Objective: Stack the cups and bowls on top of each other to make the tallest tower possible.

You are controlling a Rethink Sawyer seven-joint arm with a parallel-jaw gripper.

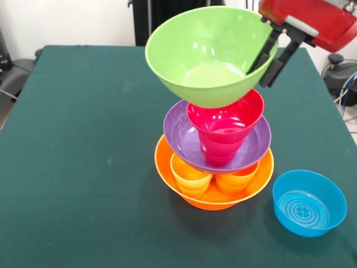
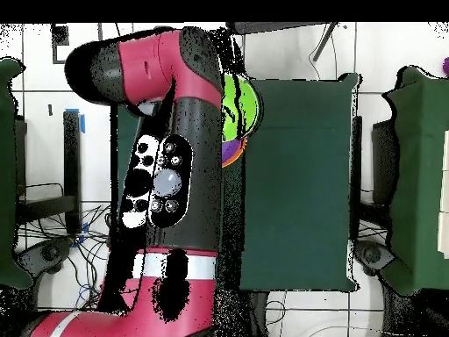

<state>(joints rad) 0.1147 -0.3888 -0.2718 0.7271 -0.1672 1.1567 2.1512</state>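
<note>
We saw the gripper clamped on the rim of the green bowl, held tilted atop the tower.

You have a dark green table underneath. Behind it sits a black stand, and cables trail across the tiled floor.

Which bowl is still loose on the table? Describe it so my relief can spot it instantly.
Start at the tower on the green table, based on the big orange bowl. Beside it, apart, sits the light blue bowl. It alone stands unstacked, with raised rings inside.
</note>
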